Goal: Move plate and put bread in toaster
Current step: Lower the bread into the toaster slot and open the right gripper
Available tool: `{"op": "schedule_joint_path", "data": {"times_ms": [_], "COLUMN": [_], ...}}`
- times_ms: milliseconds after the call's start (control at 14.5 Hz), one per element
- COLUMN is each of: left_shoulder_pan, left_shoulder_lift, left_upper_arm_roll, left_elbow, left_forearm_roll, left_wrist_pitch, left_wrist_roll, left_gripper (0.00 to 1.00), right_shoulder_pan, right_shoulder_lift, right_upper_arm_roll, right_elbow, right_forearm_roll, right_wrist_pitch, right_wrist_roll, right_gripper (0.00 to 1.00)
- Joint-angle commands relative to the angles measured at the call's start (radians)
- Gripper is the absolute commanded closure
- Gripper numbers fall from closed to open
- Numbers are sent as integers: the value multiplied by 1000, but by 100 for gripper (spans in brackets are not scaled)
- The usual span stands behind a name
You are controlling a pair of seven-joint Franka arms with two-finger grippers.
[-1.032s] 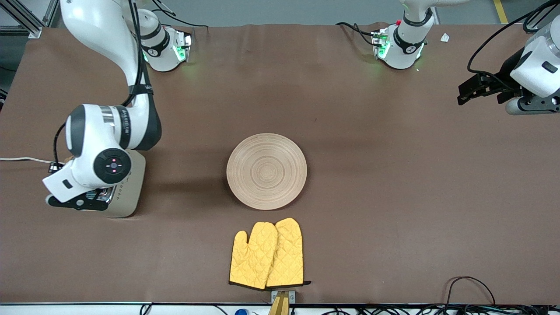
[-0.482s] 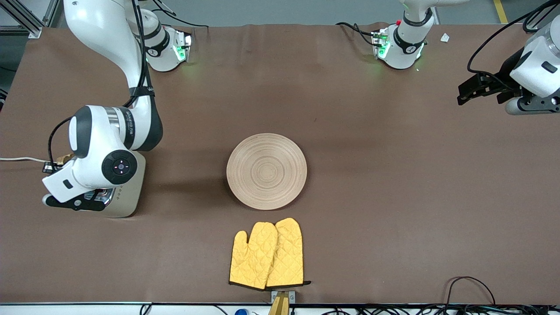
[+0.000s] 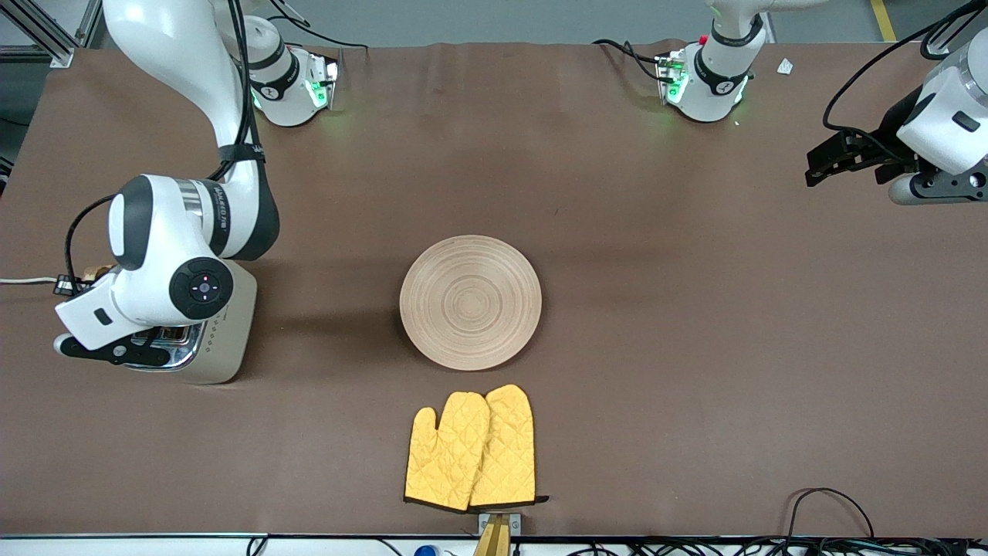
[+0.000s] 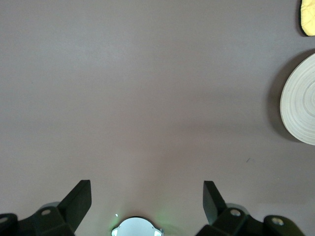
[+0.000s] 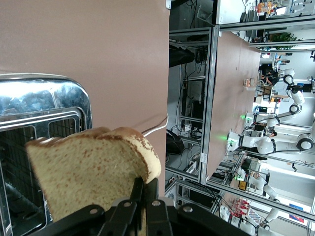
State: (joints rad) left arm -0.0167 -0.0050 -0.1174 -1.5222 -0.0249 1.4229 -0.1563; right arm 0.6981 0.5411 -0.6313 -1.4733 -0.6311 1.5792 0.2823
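Observation:
The toaster (image 3: 225, 340) stands at the right arm's end of the table, mostly hidden under the right arm's wrist. In the right wrist view its chrome top (image 5: 44, 105) and dark slots lie just below the bread (image 5: 88, 167), a speckled tan slice held on edge. My right gripper (image 5: 147, 189) is shut on the bread's crust over the toaster; in the front view only a brown bit of the bread (image 3: 94, 272) shows. The wooden plate (image 3: 470, 301) lies bare at mid-table and also shows in the left wrist view (image 4: 302, 105). My left gripper (image 3: 822, 158) waits open and empty above the left arm's end, its fingers wide apart (image 4: 146, 195).
A pair of yellow oven mitts (image 3: 471, 448) lies nearer the front camera than the plate. The toaster's white cord (image 3: 23, 280) runs off the right arm's end of the table. Both arm bases stand along the edge farthest from the front camera.
The right arm's wrist has shifted with the bread a little toward the right arm's end of the table, over the toaster. The left arm has hardly moved.

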Motion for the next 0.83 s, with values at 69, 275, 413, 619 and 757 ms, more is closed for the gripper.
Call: {"op": "schedule_joint_path", "data": {"times_ms": [69,275,413,619,757], "left_shoulder_pan": [-5,-6,-6,-6,-6], "left_shoulder_lift": [-1,-1,-1,-1,-1], "left_upper_arm_roll": [4,4,4,4,4], "left_elbow": [-1,-1,-1,-1,0], "left_forearm_roll": [-15,-17,-17,-15,-15], "left_wrist_pitch": [-2,-2,-2,-2,-2], "left_wrist_roll": [6,6,6,6,6], "left_gripper": [0,0,0,0,0], "right_shoulder_pan": [9,14,29,38,34], "right_shoulder_lift": [-26,-23,-20,3,6], "right_upper_arm_roll": [13,15,18,21,19], "right_elbow": [-57,-91,-128,-139,-137], "right_forearm_roll": [-1,33,45,86,108], "right_wrist_pitch": [-1,33,73,137,165], "right_wrist_roll": [53,116,211,264,267], "right_gripper": [98,98,98,98,87]}}
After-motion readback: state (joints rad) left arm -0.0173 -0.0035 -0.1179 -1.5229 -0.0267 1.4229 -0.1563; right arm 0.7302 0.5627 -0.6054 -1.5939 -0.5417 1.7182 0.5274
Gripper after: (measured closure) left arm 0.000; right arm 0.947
